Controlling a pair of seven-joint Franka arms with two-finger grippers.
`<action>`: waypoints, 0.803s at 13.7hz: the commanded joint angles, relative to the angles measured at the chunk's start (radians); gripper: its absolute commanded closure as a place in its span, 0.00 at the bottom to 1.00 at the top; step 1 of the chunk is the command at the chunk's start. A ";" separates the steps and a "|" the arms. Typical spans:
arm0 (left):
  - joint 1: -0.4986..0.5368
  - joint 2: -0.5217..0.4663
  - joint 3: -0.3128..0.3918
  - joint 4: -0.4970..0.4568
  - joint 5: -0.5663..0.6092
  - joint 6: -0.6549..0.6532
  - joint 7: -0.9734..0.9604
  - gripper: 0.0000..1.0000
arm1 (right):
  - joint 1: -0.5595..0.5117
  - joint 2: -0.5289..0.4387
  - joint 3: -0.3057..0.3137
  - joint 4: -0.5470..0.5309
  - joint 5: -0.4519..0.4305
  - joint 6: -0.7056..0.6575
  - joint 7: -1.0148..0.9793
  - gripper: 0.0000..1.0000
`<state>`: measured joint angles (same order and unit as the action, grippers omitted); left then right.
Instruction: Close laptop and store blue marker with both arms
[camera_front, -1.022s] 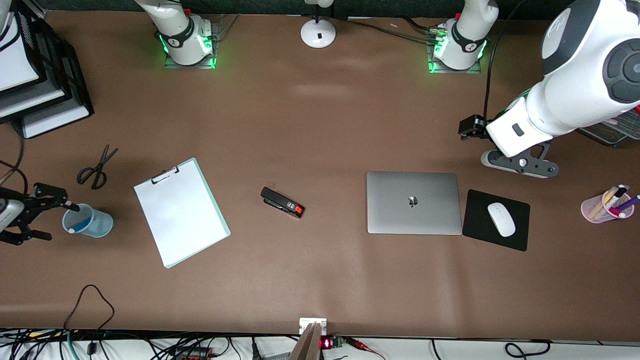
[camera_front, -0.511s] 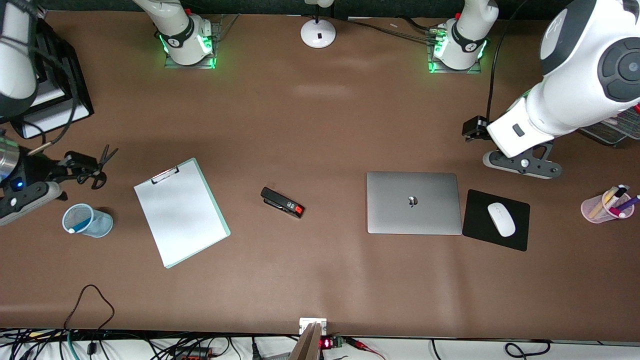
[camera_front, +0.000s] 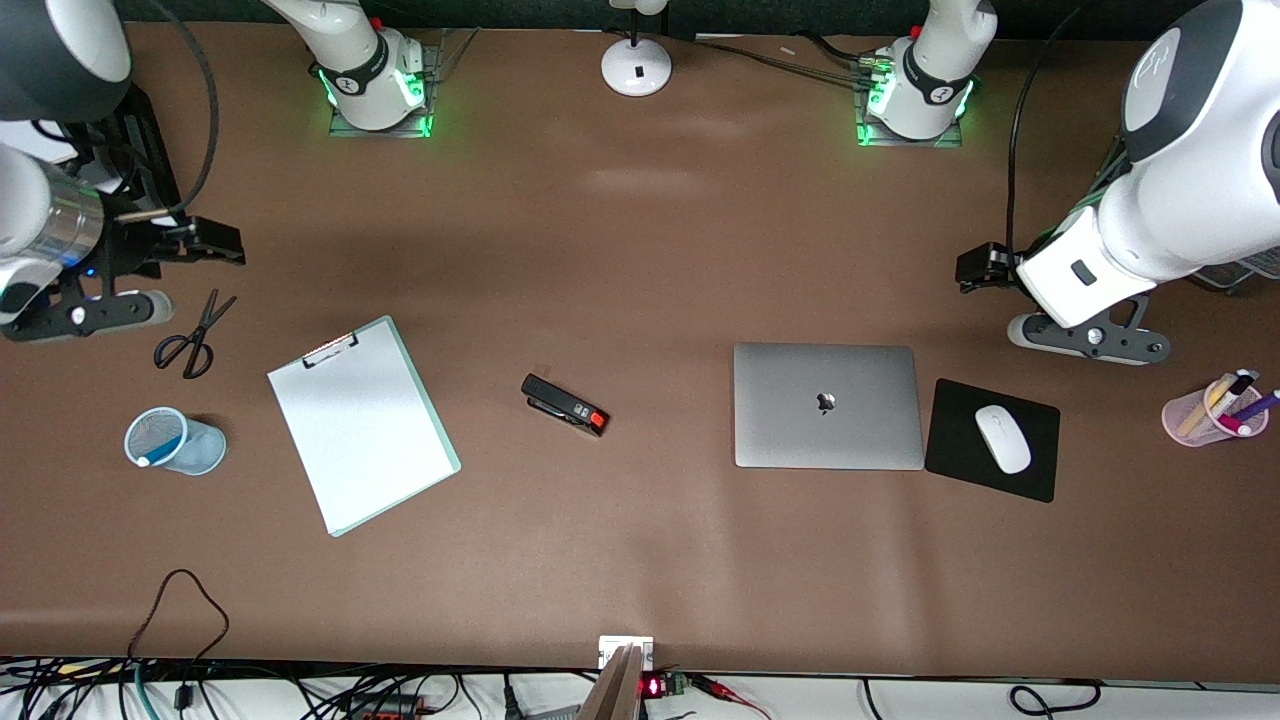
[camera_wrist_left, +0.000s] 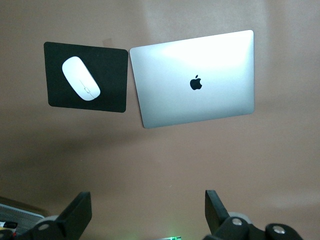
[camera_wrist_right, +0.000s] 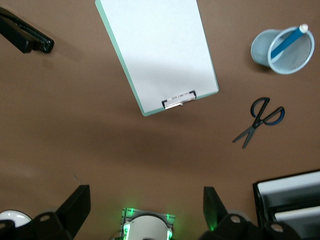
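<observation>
The laptop (camera_front: 826, 405) lies shut on the table, its silver lid with the apple logo up, and it also shows in the left wrist view (camera_wrist_left: 196, 77). The blue marker (camera_wrist_right: 287, 41) stands slanted in a blue mesh cup (camera_front: 175, 441) at the right arm's end, its whitish tip (camera_front: 143, 461) on the rim. My left gripper (camera_front: 1088, 338) hangs open and empty over bare table near the mouse pad; its fingers (camera_wrist_left: 79, 214) stand wide apart. My right gripper (camera_front: 80, 313) hangs open and empty over the table near the scissors; its fingers (camera_wrist_right: 76, 204) are spread.
A clipboard (camera_front: 360, 420), a black stapler (camera_front: 565, 404) and scissors (camera_front: 190, 335) lie on the table. A white mouse (camera_front: 1002, 438) sits on a black mouse pad (camera_front: 1035, 470). A pink pen cup (camera_front: 1200, 420) and stacked trays (camera_front: 150, 180) stand at the table's ends.
The right gripper has swung away from the blue cup toward the robots' bases, past the scissors. The left gripper has drifted toward the left arm's end of the table. The objects have not moved.
</observation>
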<state>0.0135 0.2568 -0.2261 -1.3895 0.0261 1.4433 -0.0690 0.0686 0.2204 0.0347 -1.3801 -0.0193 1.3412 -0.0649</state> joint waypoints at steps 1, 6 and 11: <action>0.008 -0.026 -0.001 -0.017 0.006 0.006 0.023 0.00 | -0.001 -0.137 -0.009 -0.196 -0.018 0.099 0.039 0.00; -0.006 -0.220 0.100 -0.282 -0.037 0.207 0.046 0.00 | -0.012 -0.246 -0.013 -0.364 -0.022 0.171 0.046 0.00; -0.058 -0.294 0.206 -0.370 -0.057 0.288 0.165 0.00 | -0.047 -0.213 -0.022 -0.295 -0.011 0.185 0.037 0.00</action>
<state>-0.0113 0.0015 -0.0395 -1.7129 -0.0174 1.6661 0.0439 0.0548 0.0023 0.0122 -1.7128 -0.0263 1.5211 -0.0336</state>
